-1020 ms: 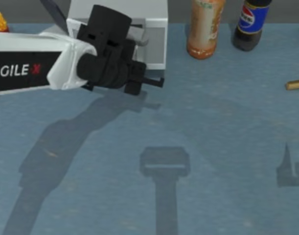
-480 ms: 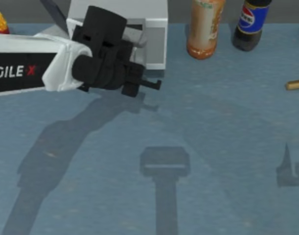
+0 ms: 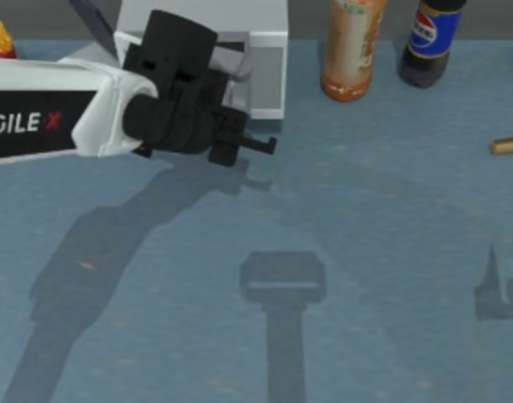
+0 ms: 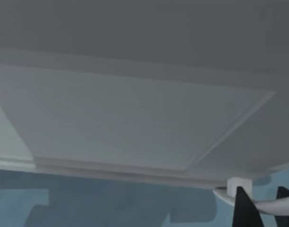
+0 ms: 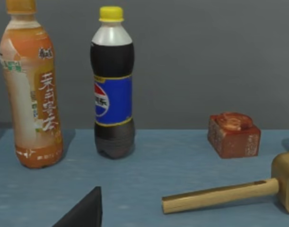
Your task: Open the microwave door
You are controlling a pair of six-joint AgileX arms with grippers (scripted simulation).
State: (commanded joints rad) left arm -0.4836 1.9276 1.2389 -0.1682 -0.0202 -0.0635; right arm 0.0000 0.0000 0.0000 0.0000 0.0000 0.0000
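Clearly, the microwave door (image 4: pixel 135 123) faces front — handle (image 4: pixel 258 202) vertical.

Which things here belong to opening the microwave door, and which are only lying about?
For the job:
- microwave
- microwave door
- door handle
- left claw, at the handle

Lying about:
- orange bottle
- cola bottle
- wooden mallet
- red block

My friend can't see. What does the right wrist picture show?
An orange bottle and a cola bottle stand side by side on a blue table before a grey wall. Nearer lies a wooden mallet, with a small red block behind it.
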